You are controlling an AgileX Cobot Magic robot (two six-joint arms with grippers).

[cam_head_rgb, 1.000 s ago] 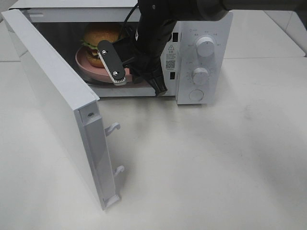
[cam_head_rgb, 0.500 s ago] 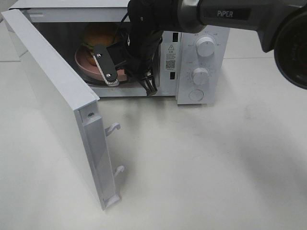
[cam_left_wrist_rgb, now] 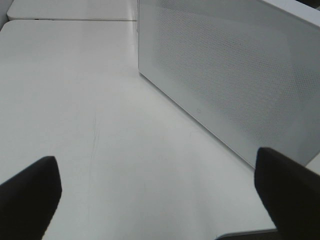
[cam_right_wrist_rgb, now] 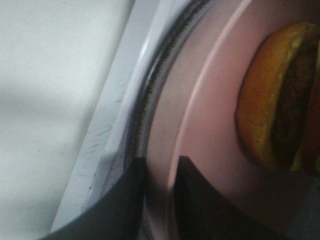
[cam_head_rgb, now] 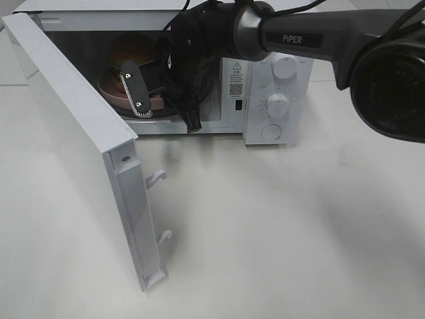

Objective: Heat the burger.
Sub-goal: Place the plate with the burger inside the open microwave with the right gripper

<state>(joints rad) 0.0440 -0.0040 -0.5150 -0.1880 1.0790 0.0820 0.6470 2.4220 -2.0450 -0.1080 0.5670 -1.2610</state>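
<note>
The burger (cam_head_rgb: 135,48) sits on a pink plate (cam_head_rgb: 108,88) inside the open microwave (cam_head_rgb: 255,129), and my right wrist view shows the burger (cam_right_wrist_rgb: 270,105) lying toward the plate's middle. My right gripper (cam_head_rgb: 142,108) reaches in through the door opening. Its dark fingers (cam_right_wrist_rgb: 120,200) stand close on either side of the rim of the plate (cam_right_wrist_rgb: 200,100), which rests on the glass turntable (cam_right_wrist_rgb: 150,95). Whether they press the rim does not show. My left gripper (cam_left_wrist_rgb: 160,200) hangs wide open over bare table beside the microwave door, holding nothing.
The microwave door (cam_head_rgb: 73,126) is swung out to the left, its latch hooks (cam_head_rgb: 158,176) pointing to the right. Two knobs (cam_head_rgb: 284,66) and a button are on the control panel. The door's outer face (cam_left_wrist_rgb: 225,75) fills the upper right of the left wrist view.
My right arm has pushed left and deeper into the microwave, carrying the plate and burger further inside. The left gripper has not moved.
</note>
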